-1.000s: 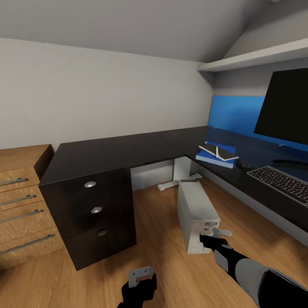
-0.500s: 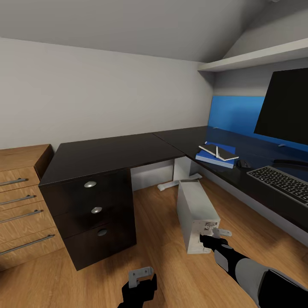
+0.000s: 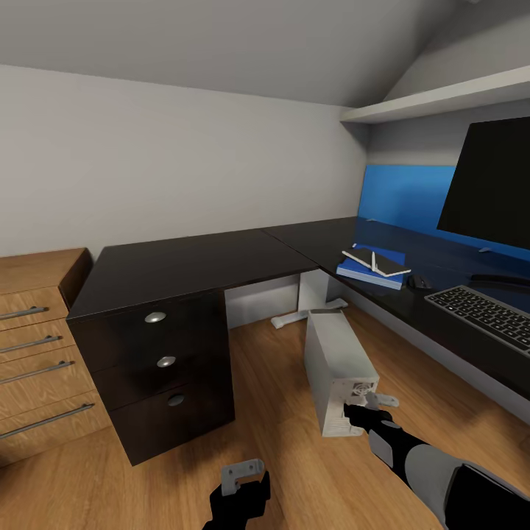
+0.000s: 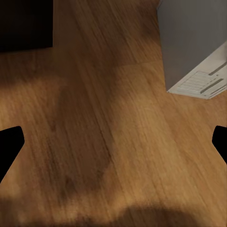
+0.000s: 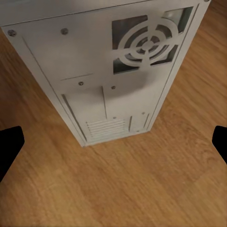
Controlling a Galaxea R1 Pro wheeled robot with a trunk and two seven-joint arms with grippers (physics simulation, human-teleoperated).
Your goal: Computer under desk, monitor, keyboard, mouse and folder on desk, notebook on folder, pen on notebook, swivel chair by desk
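The computer (image 3: pixel 337 368) stands upright on the wood floor (image 3: pixel 280 412), its far end under the inner corner of the desk (image 3: pixel 199 265), its near end out in the open. Its rear panel, with round fan grille and small vent slats, faces the right gripper (image 3: pixel 372 410), which hangs just before that panel; contact cannot be confirmed. In the right wrist view the computer (image 5: pixel 109 71) stands directly ahead and the dark fingertips (image 5: pixel 9 146) sit wide apart at the frame sides, spread and holding nothing.

The left gripper (image 3: pixel 241 475) hovers low over bare floor, well apart from the computer. In the left wrist view its fingertips (image 4: pixel 9 144) are likewise spread with nothing between them, and a corner of the computer (image 4: pixel 198 52) is visible beyond.

On the desk's right wing: the blue folder (image 3: pixel 372 267) near the inner corner, the notebook (image 3: pixel 362 257) on top of it, the pen (image 3: pixel 374 261) on the stack. The mouse (image 3: pixel 420 282) lies between folder and keyboard (image 3: pixel 482 309); the monitor (image 3: pixel 493 184) stands behind the keyboard. A wooden drawer unit (image 3: pixel 37 353) abuts the desk's left end.
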